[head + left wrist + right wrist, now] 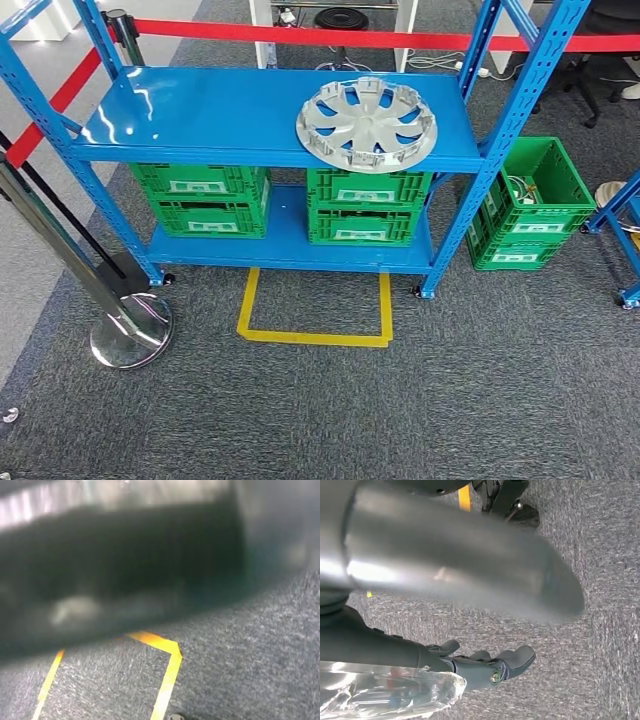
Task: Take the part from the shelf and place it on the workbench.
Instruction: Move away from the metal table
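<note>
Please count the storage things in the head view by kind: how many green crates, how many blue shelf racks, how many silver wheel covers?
Green crates: 6, four under the shelf, two on the floor
Blue shelf racks: 1 whole
Silver wheel covers: 1
Total: 8

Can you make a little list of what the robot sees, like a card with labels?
part: silver wheel cover, lying flat
where: top board of the blue shelf, right side
under it: green crates on the lower board
beside the shelf: two more green crates on the carpet
floor: yellow tape square
right hand: hangs over the carpet, holding nothing
</note>
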`<state>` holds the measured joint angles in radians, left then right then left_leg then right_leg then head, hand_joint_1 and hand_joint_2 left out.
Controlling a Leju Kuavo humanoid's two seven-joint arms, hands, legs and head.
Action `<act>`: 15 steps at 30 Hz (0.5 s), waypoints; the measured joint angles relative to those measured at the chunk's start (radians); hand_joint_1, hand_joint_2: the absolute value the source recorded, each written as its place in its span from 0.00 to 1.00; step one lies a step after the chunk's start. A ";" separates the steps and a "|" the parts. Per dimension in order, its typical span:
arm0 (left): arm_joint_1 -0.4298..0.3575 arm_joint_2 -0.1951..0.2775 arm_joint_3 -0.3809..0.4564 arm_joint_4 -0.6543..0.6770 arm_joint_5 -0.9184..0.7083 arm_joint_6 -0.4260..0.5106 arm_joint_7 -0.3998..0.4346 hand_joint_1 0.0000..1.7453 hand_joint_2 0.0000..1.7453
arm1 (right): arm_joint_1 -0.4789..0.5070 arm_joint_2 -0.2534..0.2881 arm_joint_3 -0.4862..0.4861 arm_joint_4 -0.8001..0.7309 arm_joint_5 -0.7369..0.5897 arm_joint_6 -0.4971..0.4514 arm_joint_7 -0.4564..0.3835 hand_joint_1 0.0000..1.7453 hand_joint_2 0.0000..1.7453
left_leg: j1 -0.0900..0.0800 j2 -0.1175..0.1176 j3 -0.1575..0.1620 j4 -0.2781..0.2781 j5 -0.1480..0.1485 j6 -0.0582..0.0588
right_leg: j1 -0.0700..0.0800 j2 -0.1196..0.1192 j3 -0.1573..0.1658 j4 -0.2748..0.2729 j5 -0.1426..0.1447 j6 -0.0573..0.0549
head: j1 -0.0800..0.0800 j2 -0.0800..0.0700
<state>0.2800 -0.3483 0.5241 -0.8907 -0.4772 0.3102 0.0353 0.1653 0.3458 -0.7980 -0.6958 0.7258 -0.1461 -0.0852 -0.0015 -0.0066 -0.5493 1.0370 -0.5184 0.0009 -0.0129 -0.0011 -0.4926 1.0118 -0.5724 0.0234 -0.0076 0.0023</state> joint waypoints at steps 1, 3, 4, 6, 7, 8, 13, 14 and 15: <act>0.000 0.000 -0.002 0.000 0.003 0.013 0.002 0.00 1.00 | 0.000 0.000 0.002 0.000 -0.001 -0.002 0.000 0.00 1.00 | 0.000 0.000 0.000 0.000 0.000 0.000 | 0.000 0.000 0.000 0.000 0.000 0.000 | 0.000 0.000; 0.001 0.000 -0.009 0.000 0.012 0.033 0.005 0.00 1.00 | 0.000 0.000 0.003 -0.001 -0.005 -0.004 -0.001 0.00 1.00 | 0.000 0.000 0.000 0.000 0.000 0.000 | 0.000 0.000 0.000 0.000 0.000 0.000 | 0.000 0.000; 0.001 0.000 -0.012 0.000 0.015 0.040 0.007 0.00 1.00 | 0.000 0.000 0.004 -0.001 -0.006 -0.005 -0.001 0.00 1.00 | 0.000 0.000 0.000 0.000 0.000 0.000 | 0.000 0.000 0.000 0.000 0.000 0.000 | 0.000 0.000; 0.002 0.000 -0.017 0.000 0.018 0.047 0.008 0.00 1.00 | 0.001 0.000 0.004 -0.001 -0.008 -0.005 -0.002 0.00 1.00 | 0.000 0.000 0.000 -0.001 0.000 0.000 | 0.000 0.000 0.000 0.000 0.000 0.000 | 0.000 0.000; 0.001 0.000 -0.018 0.000 0.018 0.051 0.005 0.00 1.00 | 0.001 0.000 0.004 -0.001 -0.008 -0.006 -0.002 0.00 1.00 | 0.000 0.000 0.000 -0.001 0.000 0.000 | 0.000 0.000 0.000 0.000 0.000 0.000 | 0.000 0.000; -0.001 0.000 -0.017 0.002 0.018 0.055 -0.003 0.00 1.00 | 0.001 0.000 0.004 -0.001 -0.008 -0.006 -0.003 0.00 1.00 | 0.000 0.000 0.000 -0.001 0.000 0.000 | 0.000 0.000 0.000 0.000 0.000 0.000 | 0.000 0.000; -0.024 0.003 0.015 0.041 0.009 0.065 -0.056 0.00 1.00 | 0.000 -0.001 0.003 -0.001 0.000 -0.008 -0.013 0.00 1.00 | 0.000 0.000 0.001 -0.001 0.000 0.000 | 0.000 0.001 0.001 0.000 0.000 0.000 | 0.000 0.000; -0.024 0.003 0.016 0.043 0.014 0.065 -0.051 0.00 1.00 | 0.000 -0.001 0.003 -0.001 0.002 -0.008 -0.014 0.00 1.00 | 0.000 0.000 0.001 -0.001 0.000 0.000 | 0.000 0.001 0.001 0.000 0.000 0.000 | 0.000 0.000; -0.023 0.003 0.016 0.043 0.020 0.065 -0.044 0.00 1.00 | 0.001 -0.001 0.002 -0.001 0.004 -0.007 -0.014 0.00 1.00 | 0.000 0.000 0.001 -0.001 0.000 0.000 | 0.000 0.001 0.001 0.000 0.000 0.000 | 0.000 0.000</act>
<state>0.2575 -0.3455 0.5403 -0.8473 -0.4569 0.3752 -0.0088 0.1659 0.3452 -0.7956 -0.6970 0.7301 -0.1532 -0.0992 -0.0013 -0.0062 -0.5482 1.0365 -0.5185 0.0008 -0.0127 -0.0003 -0.4917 1.0118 -0.5725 0.0234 -0.0076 0.0023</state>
